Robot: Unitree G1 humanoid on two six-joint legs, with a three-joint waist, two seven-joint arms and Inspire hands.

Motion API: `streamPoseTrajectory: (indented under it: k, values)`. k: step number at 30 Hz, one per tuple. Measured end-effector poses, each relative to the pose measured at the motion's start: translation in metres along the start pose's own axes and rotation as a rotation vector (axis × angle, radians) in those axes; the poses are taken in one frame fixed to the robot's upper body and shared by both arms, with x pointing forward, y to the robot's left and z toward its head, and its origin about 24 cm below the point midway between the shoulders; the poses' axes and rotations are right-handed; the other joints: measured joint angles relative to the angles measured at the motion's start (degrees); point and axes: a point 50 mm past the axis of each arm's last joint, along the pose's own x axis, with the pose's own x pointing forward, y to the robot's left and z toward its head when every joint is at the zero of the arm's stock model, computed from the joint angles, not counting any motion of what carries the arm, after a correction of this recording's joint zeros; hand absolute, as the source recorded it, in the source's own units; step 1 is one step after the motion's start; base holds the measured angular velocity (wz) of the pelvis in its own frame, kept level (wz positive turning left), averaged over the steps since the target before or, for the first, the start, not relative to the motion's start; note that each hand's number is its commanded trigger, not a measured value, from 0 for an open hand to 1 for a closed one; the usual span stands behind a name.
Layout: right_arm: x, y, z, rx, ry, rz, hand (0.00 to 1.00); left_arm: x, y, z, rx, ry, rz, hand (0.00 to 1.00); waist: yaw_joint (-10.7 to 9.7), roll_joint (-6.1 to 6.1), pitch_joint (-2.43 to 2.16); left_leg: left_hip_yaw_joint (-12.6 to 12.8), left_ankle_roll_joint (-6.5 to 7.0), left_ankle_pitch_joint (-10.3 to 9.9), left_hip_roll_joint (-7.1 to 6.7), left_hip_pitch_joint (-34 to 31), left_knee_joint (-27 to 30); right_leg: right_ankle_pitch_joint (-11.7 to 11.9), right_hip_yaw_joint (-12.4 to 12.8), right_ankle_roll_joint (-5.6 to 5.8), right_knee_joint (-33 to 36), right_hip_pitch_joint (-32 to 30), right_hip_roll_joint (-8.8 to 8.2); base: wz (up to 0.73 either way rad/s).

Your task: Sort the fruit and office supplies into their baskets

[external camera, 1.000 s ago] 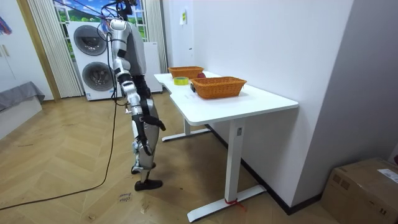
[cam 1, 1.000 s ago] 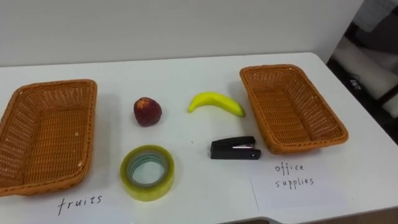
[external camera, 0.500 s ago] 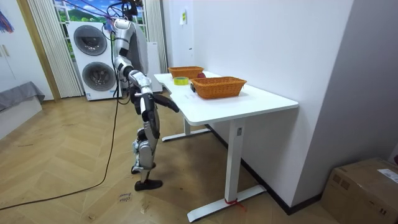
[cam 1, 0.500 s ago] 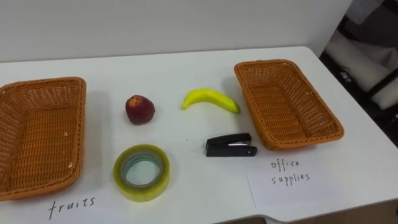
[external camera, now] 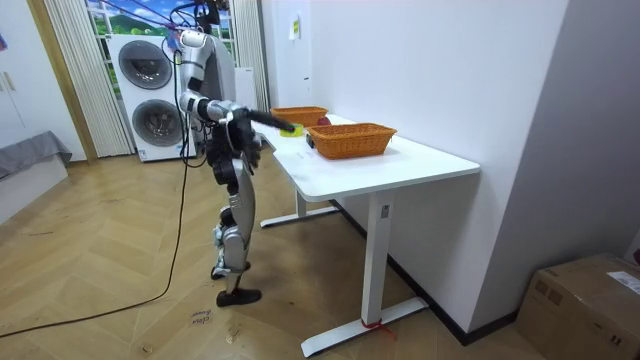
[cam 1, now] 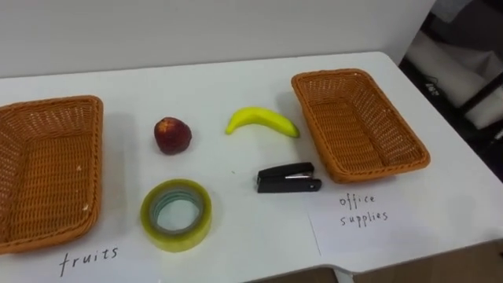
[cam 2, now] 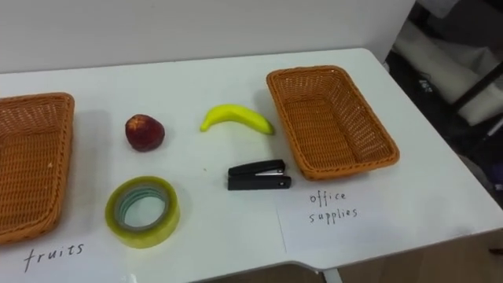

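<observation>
Its right hand (external camera: 283, 124) is held out forward at about chest height over the near end of the white desk (cam 1: 228, 86). From where I stand it is a small dark shape at the end of the outstretched arm, and I cannot tell how its fingers are set. The robot stands upright on the wooden floor at the desk's near edge, with the stacked washing machines (external camera: 146, 95) behind it. Nothing has been sorted yet. The left wicker basket (cam 1: 93, 157) sits at the desk's left edge and has nothing in it, and the right wicker basket (cam 1: 357, 118) lies toward the right edge, angled a little and just as bare inside. Between them, toward the far edge, a round red fruit (cam 1: 172, 134) sits just beside the left basket. A yellow banana (cam 1: 262, 122) lies near the right basket's long side without touching it. Closer to the near edge, a roll of yellow tape (cam 1: 176, 214) lies flat in front of the red fruit, and a black stapler (cam 1: 288, 178) lies in front of the banana, close by the right basket's near corner. A handwritten sheet of paper (cam 1: 365, 228) lies at the near edge in front of the right basket.
</observation>
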Motion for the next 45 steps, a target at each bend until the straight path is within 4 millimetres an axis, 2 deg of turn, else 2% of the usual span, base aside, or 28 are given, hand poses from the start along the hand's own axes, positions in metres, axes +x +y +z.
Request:
streamPoseTrajectory:
  k: [5, 9, 13, 15, 16, 17, 20, 22, 24, 28, 29, 33, 35, 38, 45]
  values:
    - [-0.010, 0.015, 0.019, 0.027, -0.095, 0.077, 0.00, -0.001, -0.006, 0.002, 0.030, -0.010, -0.023, 0.00, 1.1, 0.64, -0.12, 0.1, 0.00, 0.0, -0.03, -0.2, 0.0, 0.1, -0.5, -0.11, 0.3, -0.2, -0.16, 0.02]
    - [-0.024, 0.036, 0.035, 0.024, -0.195, 0.198, 0.00, -0.001, -0.010, 0.002, 0.056, -0.026, -0.056, 0.00, 1.5, 1.17, -0.14, 0.0, 0.05, 0.1, -0.08, -0.8, 0.1, 0.1, -0.6, -0.11, 0.9, -0.8, -0.24, 0.00]
    - [-0.035, 0.062, 0.068, 0.005, -0.391, 0.336, 0.00, -0.001, -0.009, 0.001, 0.064, -0.025, -0.065, 0.00, 2.6, 0.70, 0.05, 0.0, 0.04, 0.2, -0.01, -0.7, 0.2, 0.1, -0.7, -0.13, 1.0, -0.7, -0.23, 0.00]
    - [-0.040, 0.074, 0.074, -0.016, -0.442, 0.409, 0.00, -0.001, -0.009, 0.001, 0.080, -0.025, -0.073, 0.00, 2.8, -0.11, 0.11, -0.1, 0.03, 0.2, 0.02, -0.8, 0.3, 0.1, -0.8, -0.14, 1.0, -0.7, -0.25, 0.02]
    - [-0.044, 0.080, 0.076, -0.041, -0.475, 0.451, 0.00, -0.001, -0.009, 0.002, 0.086, -0.029, -0.075, 0.00, 3.6, -0.51, 0.16, -0.1, 0.03, 0.2, 0.02, -0.7, 0.4, 0.1, -0.7, -0.16, 0.9, -0.7, -0.24, 0.00]
    - [-0.046, 0.082, 0.077, -0.052, -0.490, 0.471, 0.00, -0.001, -0.010, 0.002, 0.087, -0.032, -0.078, 0.00, 3.9, -0.88, 0.30, -0.1, 0.03, 0.2, 0.01, -0.7, 0.4, 0.1, -0.7, -0.17, 0.9, -0.7, -0.24, 0.00]
    - [-0.059, 0.091, 0.078, -0.103, -0.548, 0.570, 0.00, -0.001, -0.012, 0.004, 0.101, -0.039, -0.093, 0.00, 5.1, -1.47, 0.37, -0.3, 0.04, 0.2, -0.02, -0.8, 0.6, 0.1, -0.7, -0.18, -0.1, -0.5, -0.22, 0.05]
    - [-0.065, 0.096, 0.079, -0.124, -0.574, 0.629, 0.00, -0.001, -0.013, 0.004, 0.109, -0.042, -0.109, 0.00, 6.0, -2.02, 0.08, -0.7, 0.05, 0.2, -0.05, -1.2, 0.5, 0.3, -0.9, -0.07, -0.3, 0.0, -0.21, 0.09]
    - [-0.070, 0.102, 0.082, -0.111, -0.587, 0.670, 0.00, -0.001, -0.014, 0.004, 0.112, -0.042, -0.112, 0.00, 6.3, -1.97, 0.00, -1.3, 0.05, 0.2, -0.10, -1.2, 0.4, 0.5, -1.1, -0.05, -0.4, 0.3, -0.22, 0.09]
    - [-0.088, 0.124, 0.092, -0.148, -0.711, 0.758, 0.00, -0.001, -0.017, 0.008, 0.133, -0.052, -0.124, 0.00, 6.0, -1.11, -0.03, -2.3, 0.06, 0.2, -0.04, -1.7, 0.5, 0.7, -2.6, -0.10, -0.5, 0.2, -0.37, 0.11]
    - [-0.090, 0.127, 0.094, -0.159, -0.733, 0.768, 0.00, -0.001, -0.018, 0.008, 0.134, -0.054, -0.126, 0.00, 6.1, -1.08, -0.15, -2.4, 0.05, 0.2, -0.02, -1.7, 0.6, 0.7, -2.7, -0.10, -0.5, 0.2, -0.35, 0.12]
    - [-0.099, 0.134, 0.094, -0.224, -0.799, 0.829, 0.00, -0.001, -0.018, 0.008, 0.144, -0.053, -0.136, 0.00, 7.2, -0.50, -0.14, -3.4, 0.01, 0.2, 0.01, -1.5, 1.1, 0.7, -4.1, -0.11, -1.0, 1.1, -0.43, 0.13]
    - [-0.101, 0.135, 0.093, -0.236, -0.796, 0.859, 0.00, -0.001, -0.018, 0.008, 0.144, -0.052, -0.148, 0.00, 7.5, -0.57, -0.11, -3.9, -0.01, 0.2, 0.04, -1.6, 1.1, 0.7, -4.5, -0.12, -1.0, 1.3, -0.43, 0.14]
    - [-0.106, 0.138, 0.090, -0.255, -0.791, 0.921, 0.00, 0.000, -0.018, 0.009, 0.146, -0.054, -0.164, 0.00, 7.6, -1.23, 0.22, -4.3, -0.11, 0.3, 0.06, -1.5, 1.1, 0.7, -4.8, -0.12, -1.1, 1.2, -0.45, 0.06]
    - [-0.120, 0.145, 0.081, -0.300, -0.782, 1.058, 0.00, 0.002, -0.012, 0.013, 0.168, -0.060, -0.173, 0.00, 7.4, -1.62, 0.22, -4.5, -0.11, 0.3, 0.01, -1.6, 1.7, 0.8, -4.9, -0.35, -1.0, 1.9, -0.54, 0.00]
